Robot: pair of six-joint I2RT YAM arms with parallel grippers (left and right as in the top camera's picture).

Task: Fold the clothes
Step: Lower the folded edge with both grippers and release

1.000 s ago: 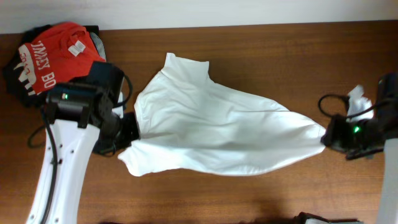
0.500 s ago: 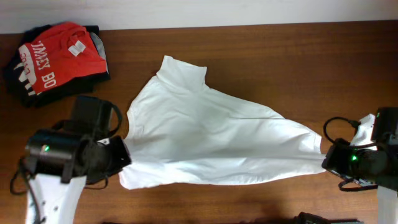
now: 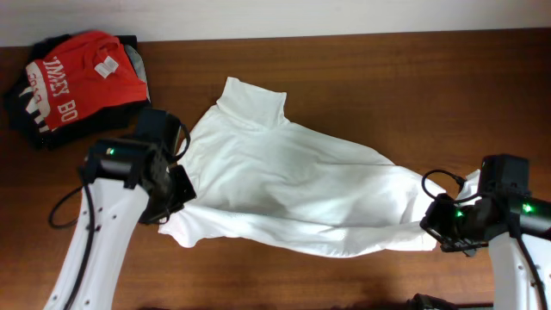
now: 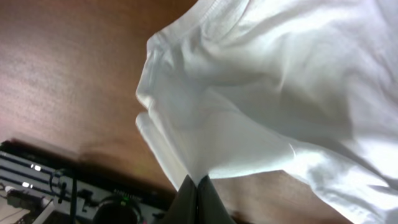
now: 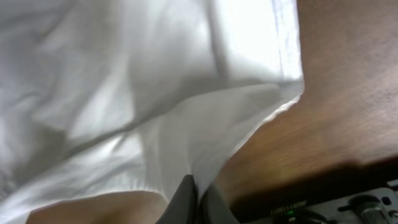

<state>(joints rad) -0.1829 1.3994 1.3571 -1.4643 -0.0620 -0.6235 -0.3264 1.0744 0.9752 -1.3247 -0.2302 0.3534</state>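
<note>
White T-shirt [image 3: 293,185] lies stretched across mid-table [image 3: 387,77], partly lifted at both ends, one sleeve toward the far edge; my left gripper [image 4: 198,188] is closed tight on a pinch of its left edge; my right gripper [image 5: 198,188] is likewise clamped on the opposite end; red shirt [image 3: 77,73] sits on dark garments [image 3: 21,108] at the far-left corner.

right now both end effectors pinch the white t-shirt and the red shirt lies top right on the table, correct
No: the overhead view shows the red shirt at top left of the table, not right. The left end effector and right end effector do pinch the white T-shirt.
</note>
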